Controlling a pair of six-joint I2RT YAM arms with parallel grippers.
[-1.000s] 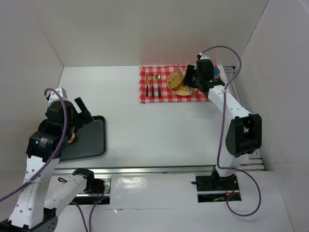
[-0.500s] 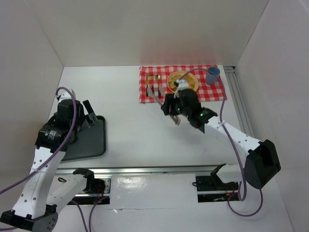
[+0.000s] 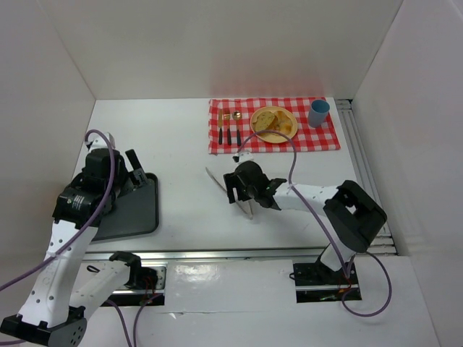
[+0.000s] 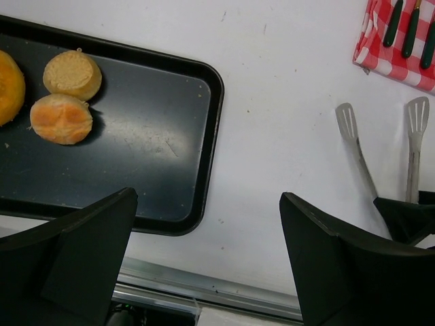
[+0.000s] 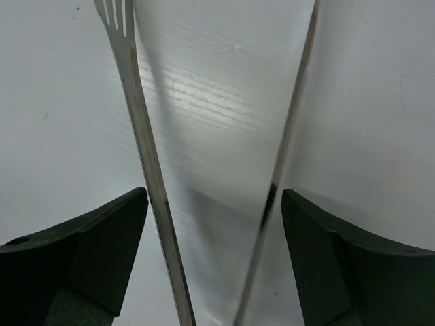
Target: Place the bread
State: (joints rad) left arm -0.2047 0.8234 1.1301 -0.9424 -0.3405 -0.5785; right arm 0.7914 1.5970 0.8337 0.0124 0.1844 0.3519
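Two pieces of bread [image 3: 273,123] lie on the yellow plate [image 3: 290,135] at the back. More bread [image 4: 72,73] [image 4: 61,119] sits on the dark tray [image 4: 163,142] at the left, which also shows in the top view [image 3: 137,210]. My right gripper [image 3: 234,191] [image 5: 214,224] is low over the middle of the table. It is opening around metal tongs [image 3: 215,178] [image 5: 143,149], whose two arms spread wide against its fingers. The tongs hold nothing. My left gripper [image 3: 135,168] [image 4: 207,265] hangs open over the tray's right corner, holding nothing.
A red checked cloth [image 3: 318,139] at the back carries the plate, a blue cup [image 3: 317,112] and dark-handled cutlery [image 3: 228,134]. A metal rail [image 3: 217,254] runs along the near edge. White walls close in the left, back and right.
My right arm swung from the plate down to the middle of the table with the tongs, and its fingers and the tongs spread wider. The left arm shifted slightly over the tray.
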